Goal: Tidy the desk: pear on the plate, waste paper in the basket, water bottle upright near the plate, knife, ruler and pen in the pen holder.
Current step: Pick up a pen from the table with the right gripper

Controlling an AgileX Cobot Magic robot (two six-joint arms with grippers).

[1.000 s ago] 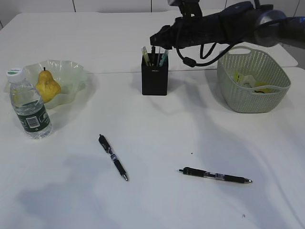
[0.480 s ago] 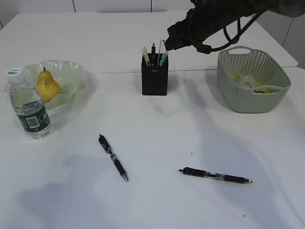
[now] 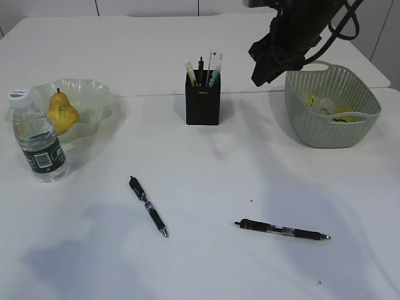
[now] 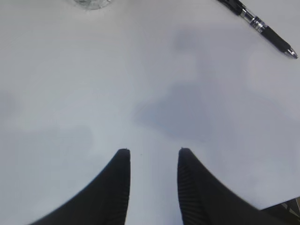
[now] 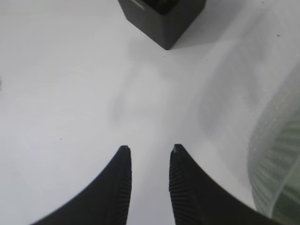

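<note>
Taking the pen holder [image 3: 203, 105] as the landmark: it stands upright at the middle of the tabletop [image 3: 206, 162], already holding the ruler [image 3: 215, 64] and other sticks. Far to its left the pear [image 3: 62, 113] sits on the plate [image 3: 94, 100], with the water bottle [image 3: 39, 137] upright just in front of the plate. To its right the basket [image 3: 334, 109] holds the waste paper [image 3: 325, 107]. Two pens lie loose well in front of the holder, one front-left [image 3: 148, 206], one front-right [image 3: 282, 230], so the pen step appears to be what remains. The right gripper [image 5: 149, 149] hangs empty, jaws parted, raised between holder and basket; the left gripper [image 4: 152, 152] is likewise spread and empty above bare tabletop. The next move probably calls for moving the right gripper further right, over the basket.
</note>
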